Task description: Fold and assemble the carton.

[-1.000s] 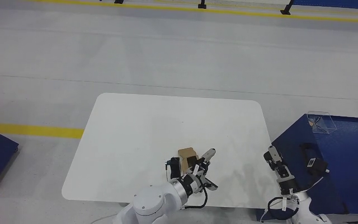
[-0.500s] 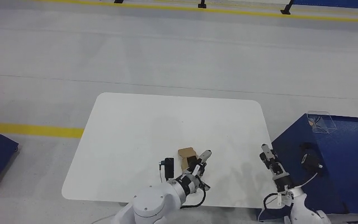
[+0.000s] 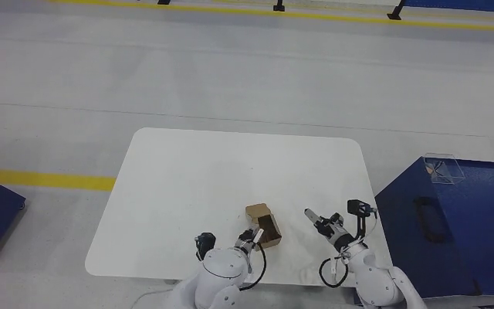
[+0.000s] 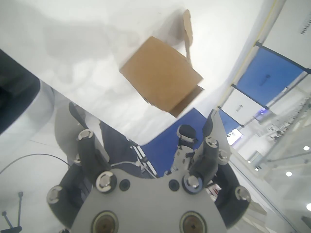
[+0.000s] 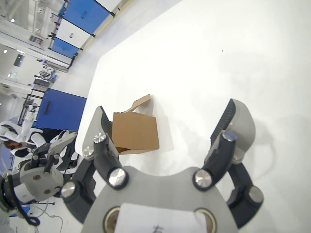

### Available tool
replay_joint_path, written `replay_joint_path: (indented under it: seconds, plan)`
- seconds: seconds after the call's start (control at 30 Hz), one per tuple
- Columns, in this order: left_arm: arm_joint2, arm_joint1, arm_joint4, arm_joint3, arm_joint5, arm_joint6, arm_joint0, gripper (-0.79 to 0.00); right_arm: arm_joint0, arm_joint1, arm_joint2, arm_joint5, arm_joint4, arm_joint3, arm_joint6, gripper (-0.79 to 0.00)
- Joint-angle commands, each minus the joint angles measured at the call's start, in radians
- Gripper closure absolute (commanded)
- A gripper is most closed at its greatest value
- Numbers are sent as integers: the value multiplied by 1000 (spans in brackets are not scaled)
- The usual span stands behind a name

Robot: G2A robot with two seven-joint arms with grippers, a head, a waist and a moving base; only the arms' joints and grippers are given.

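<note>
Left wrist view gets the carton's (image 4: pixel 160 81) plain side, right wrist view its raised flap (image 5: pixel 142 101). Left gripper (image 4: pixel 143 112) and right gripper (image 5: pixel 167 109) both gape wide, empty. Left has backed off the carton, right has swung in.

white tbl (image 3: pixel 193 170) | blue cabinet (image 3: pixel 463 247) R of tbl | clear bin (image 3: pixel 443 168) on it

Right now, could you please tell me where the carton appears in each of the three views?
Top view: the carton sits on the white table, close to its near edge, between the two arms.
Left wrist view: the carton lies mid-picture, just beyond the left gripper.
Right wrist view: the carton lies beyond the right gripper, partly behind one finger.
Shared landmark: the table's white top under the carton.
</note>
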Motion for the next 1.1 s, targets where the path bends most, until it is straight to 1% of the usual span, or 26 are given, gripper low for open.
replay_joint_path:
  seconds: [0.0,0.07,0.13,0.3,0.4,0.5,0.57,0.63,0.7,0.77,0.9,1.07]
  plan:
    - [15,-7,-39,50,0,-3,-40,-785,33,-5,-56,8,-30,34,16,-785]
    - [24,-9,-63,71,0,-3,-63,-785,59,-11,-94,20,-69,61,9,-785]
    - [35,-11,-83,81,0,-3,-72,-785,74,-16,-129,25,-86,80,6,-785]
    - [49,-10,-90,110,0,-2,-96,-785,89,-25,-175,22,-108,95,-7,-785]
    - [31,-8,-81,34,-4,2,-76,-785,89,-29,-187,24,-119,98,-13,-785]
    - [-5,0,-59,-56,-15,12,-19,-785,92,-31,-203,30,-143,110,-14,-785]
    - [-37,6,-57,-84,-5,3,16,-785,96,-34,-218,41,-166,122,-17,-785]
    - [-52,12,-60,-86,0,-3,34,-785,99,-38,-233,49,-177,130,-23,-785]
    - [-56,17,-60,-58,0,-3,34,-785,101,-41,-240,51,-179,135,-32,-785]
    - [-43,18,-89,-14,0,-3,18,-785,99,-42,-238,49,-174,131,-38,-785]
    - [1,18,-167,74,0,-3,-53,-785,86,-42,-224,37,-162,114,-42,-785]
    - [56,12,-245,150,0,-3,-130,-785,74,-43,-214,32,-164,105,-43,-785]
